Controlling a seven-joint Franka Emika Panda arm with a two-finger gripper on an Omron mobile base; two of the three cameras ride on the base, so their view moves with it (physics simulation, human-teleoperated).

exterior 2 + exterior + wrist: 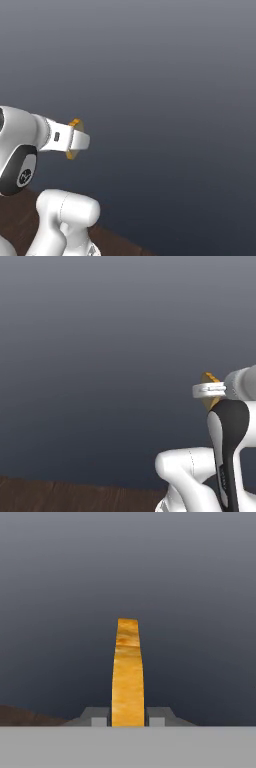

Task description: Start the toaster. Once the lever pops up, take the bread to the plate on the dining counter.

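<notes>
While the arm carries its load in free space, the tool (128, 722) stands closed on the bread (127, 672), its two fingertips (99, 717) pressed against the flat faces of the slice. Seen from the hand, the slice shows edge-on: an orange-brown crust strip running upright in the view, so its long axis lies across the tool's approach direction. From the left base view, the bread (210, 381) projects past the white wrist, and from the right base view the bread (75, 123) pokes out above and below the tool (76, 139). Below lies a brown wooden floor (75, 498). Beyond is plain dark grey background. Judged from this, the transfer step is under way; the heading toward the plate cannot be determined.
</notes>
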